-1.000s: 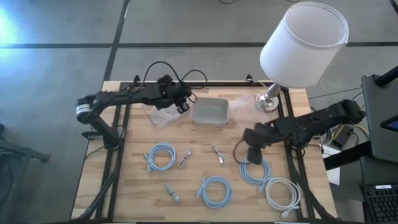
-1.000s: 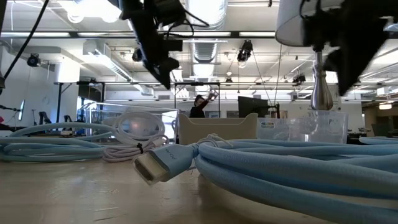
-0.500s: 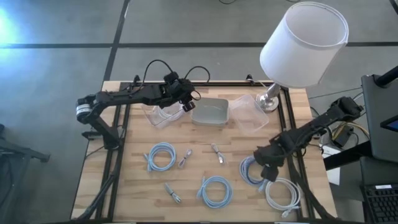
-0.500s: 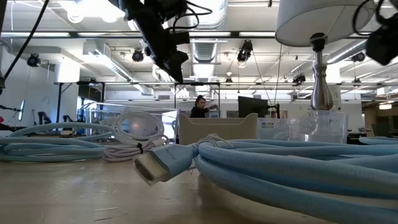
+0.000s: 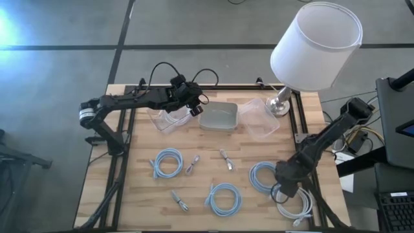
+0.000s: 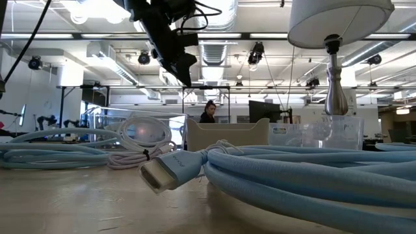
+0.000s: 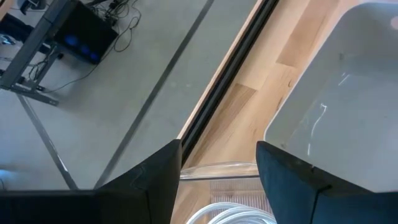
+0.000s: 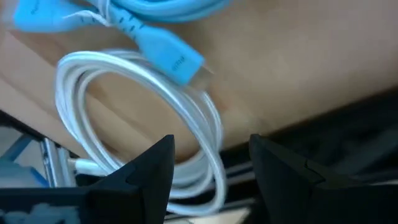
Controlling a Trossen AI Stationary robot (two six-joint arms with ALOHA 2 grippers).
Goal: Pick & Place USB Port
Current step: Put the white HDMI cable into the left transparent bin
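Observation:
Three small USB pieces lie flat on the wooden table [image 5: 129,194]: one [image 5: 192,164] beside a blue cable coil [image 5: 168,162], one [image 5: 226,158] mid-table, one [image 5: 180,201] near the front. My left gripper [image 5: 196,109] [image 7: 219,149] hangs open and empty over the rim of a clear tub [image 5: 169,120] [image 7: 217,168] holding a white cable [image 7: 233,214], next to a grey box [image 5: 218,116] [image 7: 348,112]. My right gripper [image 5: 284,189] [image 8: 211,146] is open and empty above a white cable coil [image 5: 294,202] [image 8: 143,124], with a blue connector [image 8: 171,59] beyond.
A second clear tub [image 5: 259,118] sits right of the grey box, beside a lamp [image 5: 315,45] at the far right corner. Two more blue coils [image 5: 224,198] [image 5: 264,176] lie toward the near edge. The low view is filled by a blue cable with its plug [image 6: 166,172].
My right gripper has travelled toward the table's near right corner, from over the right blue coil to over the white coil, leaving the low view. My left gripper has shifted a little toward the grey box and then held still. No object has moved.

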